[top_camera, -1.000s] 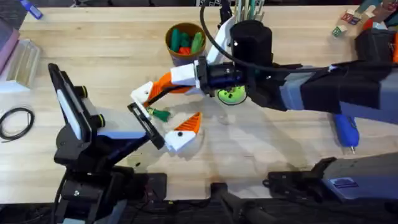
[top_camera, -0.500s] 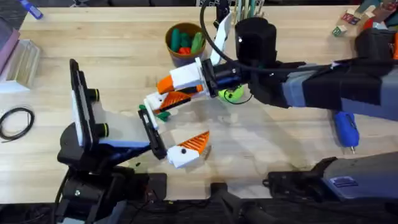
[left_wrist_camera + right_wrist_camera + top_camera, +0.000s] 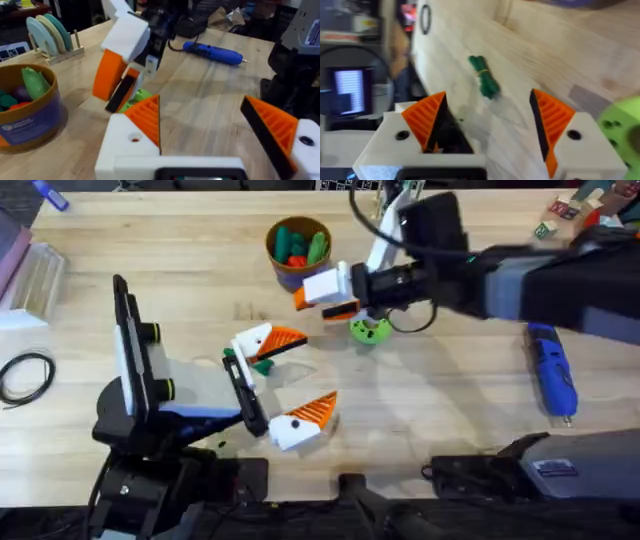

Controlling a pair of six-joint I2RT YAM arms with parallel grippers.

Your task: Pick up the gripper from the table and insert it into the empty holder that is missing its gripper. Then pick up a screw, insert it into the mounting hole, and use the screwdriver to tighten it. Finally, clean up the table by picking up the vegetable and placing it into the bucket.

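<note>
The main risk lies around the vegetable: it rests on the table just beside the left gripper's farther finger, so a reach for it by the right gripper could knock that white finger block or nudge the small piece under it. It is also thin and low, so pads closing slightly off-centre would probably squeeze it sideways rather than lift it. The bucket already holds green and orange toys, so a careless drop might bounce off them onto the table. Both grippers are spread wide and carry nothing; the right one hovers between the bucket and the green disc. The overhead view gives the layout, including the screwdriver lying well off to the right, but the right gripper's spread is hard to read there. Its wrist view settles that, showing a clear gap between the orange pads, and shows the whole vegetable on bare wood – a green bundle with a yellow band. The left wrist view shows the right gripper from the side, with the screwdriver beyond
</note>
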